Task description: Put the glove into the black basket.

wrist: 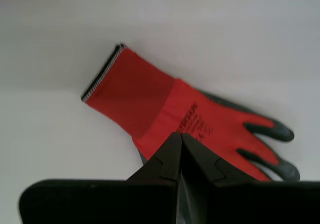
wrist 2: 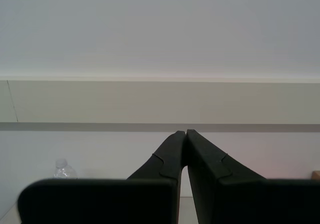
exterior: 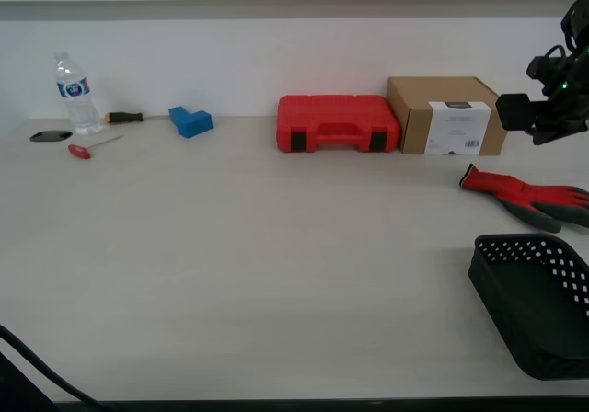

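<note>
Both grippers' jaws closed, empty; my first gripper (wrist: 180,136) above glove (wrist: 165,104).

Cut off at the exterior view's right edge: black basket (exterior: 538,315), glove (exterior: 529,197) fingertips. Print on glove blurred, unreadable.

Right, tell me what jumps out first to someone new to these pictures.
The red case stands out first, at the table's back edge beside a cardboard box. Next comes the glove, lying flat at the exterior view's right, just beyond the black basket. My first gripper hangs above the glove, jaws together.
</note>
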### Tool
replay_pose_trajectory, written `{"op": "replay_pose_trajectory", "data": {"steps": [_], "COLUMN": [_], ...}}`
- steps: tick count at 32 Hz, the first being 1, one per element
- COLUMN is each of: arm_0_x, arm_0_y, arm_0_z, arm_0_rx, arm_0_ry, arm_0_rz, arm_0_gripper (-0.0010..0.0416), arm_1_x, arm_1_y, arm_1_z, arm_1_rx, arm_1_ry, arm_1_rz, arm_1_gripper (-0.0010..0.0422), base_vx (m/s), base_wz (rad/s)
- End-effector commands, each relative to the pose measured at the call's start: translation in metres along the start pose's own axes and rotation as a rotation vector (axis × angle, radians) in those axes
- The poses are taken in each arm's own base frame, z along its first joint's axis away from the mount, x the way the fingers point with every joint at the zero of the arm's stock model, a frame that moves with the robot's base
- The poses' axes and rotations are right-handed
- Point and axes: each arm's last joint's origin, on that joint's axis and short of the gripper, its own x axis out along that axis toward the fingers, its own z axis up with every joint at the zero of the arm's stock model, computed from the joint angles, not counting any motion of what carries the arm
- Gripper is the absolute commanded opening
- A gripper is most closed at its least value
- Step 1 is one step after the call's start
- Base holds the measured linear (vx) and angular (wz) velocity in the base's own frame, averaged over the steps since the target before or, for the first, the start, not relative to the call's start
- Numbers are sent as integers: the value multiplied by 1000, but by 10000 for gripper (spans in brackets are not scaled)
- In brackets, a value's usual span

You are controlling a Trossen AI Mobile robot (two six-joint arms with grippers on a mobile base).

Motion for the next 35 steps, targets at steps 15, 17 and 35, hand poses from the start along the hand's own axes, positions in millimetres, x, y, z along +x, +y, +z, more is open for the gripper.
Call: {"op": "replay_pose_trajectory", "data": {"steps": [15, 17, 35], "arm_0_x": [80, 86, 123], "arm_0_y": [-30, -30, -28], "arm_0_z": [-15, -16, -25], "arm_0_rx": [50, 36, 38], "arm_0_ry": [162, 172, 211], "arm_0_rz": [52, 52, 103], "arm_0_gripper": [237, 247, 2], "arm_1_x": [0, 0, 0], "arm_1_y": [0, 0, 0], "arm_1_z": [1, 1, 1], "arm_1_rx": [0, 0, 0], "arm_1_ry": [-6, -6, -6], "arm_1_rz": [1, 2, 1], "arm_1_gripper": [0, 0, 0], "base_vx": [0, 0, 0], "base_wz": [0, 0, 0]}}
